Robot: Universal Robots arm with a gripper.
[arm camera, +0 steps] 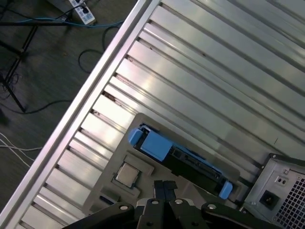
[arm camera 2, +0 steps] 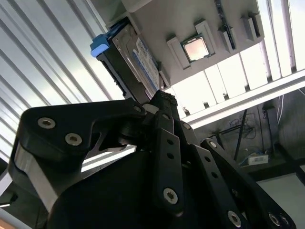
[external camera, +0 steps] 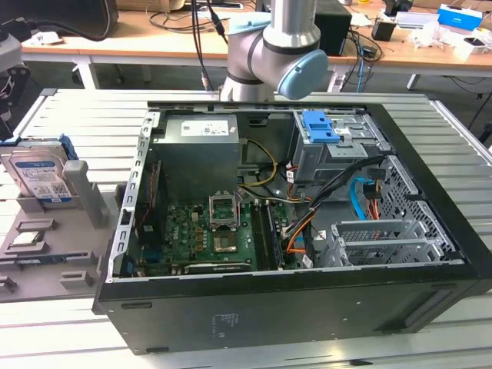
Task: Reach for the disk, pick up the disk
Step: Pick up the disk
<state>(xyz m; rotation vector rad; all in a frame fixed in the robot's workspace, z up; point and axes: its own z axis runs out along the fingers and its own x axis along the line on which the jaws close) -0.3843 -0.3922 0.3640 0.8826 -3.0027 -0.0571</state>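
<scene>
In the exterior view, the disk (external camera: 37,175) is standing upright in a grey holder (external camera: 84,196) toward the tabletop's (external camera: 77,115) edge on the exterior view's left, its white-and-blue label facing the camera. A small square chip (external camera: 27,238) is lying on the same holder, just in front of the disk. The open computer case (external camera: 307,307) is occupying the middle of the tabletop, beside the holder. The arm (external camera: 269,46) is rising behind the case's far edge.

In the second wrist view, the gripper (arm camera 2: 164,98) is pointing toward the disk (arm camera 2: 131,52), which is sitting on edge in the holder (arm camera 2: 157,24) with a blue side rail showing at one end. The fingers (arm camera 2: 162,107) are lying pressed together, pinching nothing and apart from the disk. The chip (arm camera 2: 195,47) is resting beside the disk.

In the first wrist view, the gripper (arm camera: 165,183) is hanging above the holder (arm camera: 143,164), near the disk (arm camera: 190,160) but not touching it. The disk is showing edge-on, blue rails at both ends, between the chip (arm camera: 126,174) and the bare slats of the tabletop (arm camera: 190,71). A corner of the computer case (arm camera: 281,186) is sitting just past the disk's end.
</scene>
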